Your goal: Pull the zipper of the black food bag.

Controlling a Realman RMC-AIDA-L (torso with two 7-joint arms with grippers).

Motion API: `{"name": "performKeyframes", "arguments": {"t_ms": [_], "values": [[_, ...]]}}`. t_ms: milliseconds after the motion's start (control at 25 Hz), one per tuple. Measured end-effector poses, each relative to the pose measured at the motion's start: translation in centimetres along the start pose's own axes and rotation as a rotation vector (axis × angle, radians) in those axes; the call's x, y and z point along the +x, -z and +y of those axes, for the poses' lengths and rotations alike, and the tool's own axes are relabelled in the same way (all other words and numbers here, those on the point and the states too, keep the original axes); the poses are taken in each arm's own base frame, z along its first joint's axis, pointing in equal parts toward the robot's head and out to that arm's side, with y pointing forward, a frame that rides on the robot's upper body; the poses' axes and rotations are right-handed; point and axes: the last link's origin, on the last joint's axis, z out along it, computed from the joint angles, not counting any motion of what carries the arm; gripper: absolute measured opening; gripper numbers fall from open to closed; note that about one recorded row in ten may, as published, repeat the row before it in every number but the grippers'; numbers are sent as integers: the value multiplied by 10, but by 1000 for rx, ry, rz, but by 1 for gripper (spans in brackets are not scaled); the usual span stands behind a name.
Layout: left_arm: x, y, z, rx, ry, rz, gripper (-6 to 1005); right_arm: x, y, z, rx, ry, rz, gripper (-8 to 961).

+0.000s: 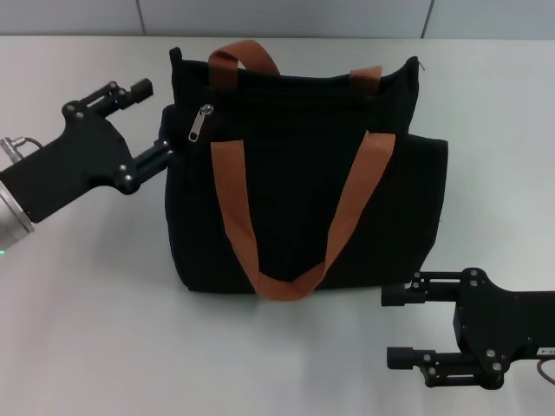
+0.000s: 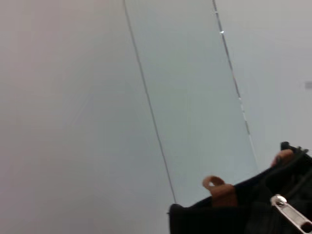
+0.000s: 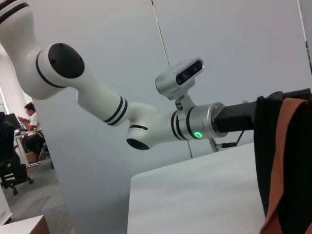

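The black food bag [image 1: 303, 173] stands on the white table with two orange-brown strap handles [image 1: 238, 217]. The silver zipper [image 1: 199, 123] hangs at the left end of the zip line on the upper front. My left gripper [image 1: 149, 121] is open just left of the bag, level with the zipper, and its lower finger [image 1: 159, 156] is at the bag's left side. The left wrist view shows the zipper [image 2: 292, 218] and the bag's top edge [image 2: 229, 212]. My right gripper [image 1: 395, 327] is open and empty near the bag's front right corner. The bag's side shows in the right wrist view [image 3: 275, 161].
The white table [image 1: 104, 329] spreads around the bag. A grey wall [image 1: 286, 17] runs behind its far edge. In the right wrist view my left arm [image 3: 146, 126] reaches to the bag, and a person sits at a desk far off [image 3: 29, 122].
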Motion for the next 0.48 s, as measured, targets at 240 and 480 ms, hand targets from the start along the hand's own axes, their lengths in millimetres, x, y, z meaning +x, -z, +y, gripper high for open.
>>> {"name": "performKeyframes", "arguments": {"t_ms": [240,480], "values": [[-1,-2,6,-53,-29,-10,616,-1,0,0,-2,2,-1,637],[1,-4,7,-74,-34,-2,435,-3,0,2,-17,3,-17,635]]}}
